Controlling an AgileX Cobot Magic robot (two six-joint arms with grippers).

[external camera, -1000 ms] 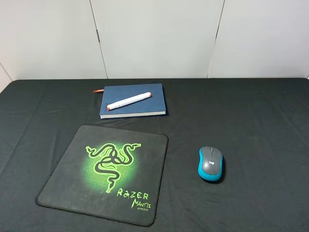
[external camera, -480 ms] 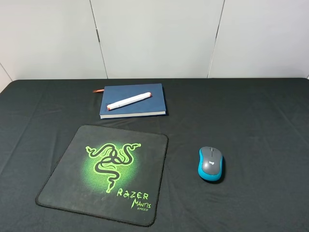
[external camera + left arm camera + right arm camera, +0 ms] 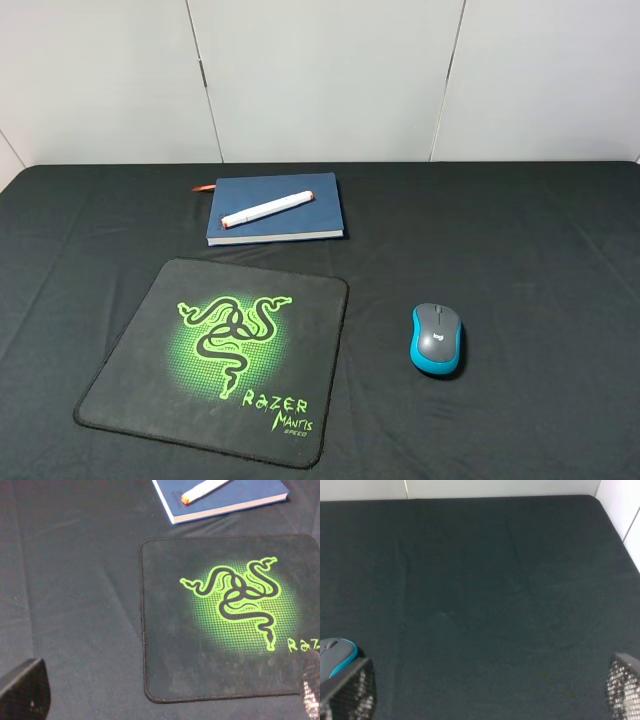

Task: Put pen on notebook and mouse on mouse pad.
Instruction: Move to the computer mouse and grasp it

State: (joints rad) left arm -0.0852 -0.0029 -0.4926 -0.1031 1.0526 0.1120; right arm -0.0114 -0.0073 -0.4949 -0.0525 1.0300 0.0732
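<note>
Blue notebook (image 3: pixel 277 208); white pen (image 3: pixel 267 210); grey-blue mouse (image 3: pixel 437 339); green-snake black mouse pad (image 3: pixel 216 357).

The bench (image 3: pixel 540 240) is covered edge to edge by a black cloth (image 3: pixel 90 215), lightly creased. White wall panels (image 3: pixel 320 80) stand behind its far edge, divided by vertical seams (image 3: pixel 447 80).

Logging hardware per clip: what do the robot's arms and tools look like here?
Only fingertips show, in the wrist views. The left tool has black fingers, one showing a fine grid texture. The right tool has black fingers too, with the same grid texture. No arm, cable or marking is visible.
</note>
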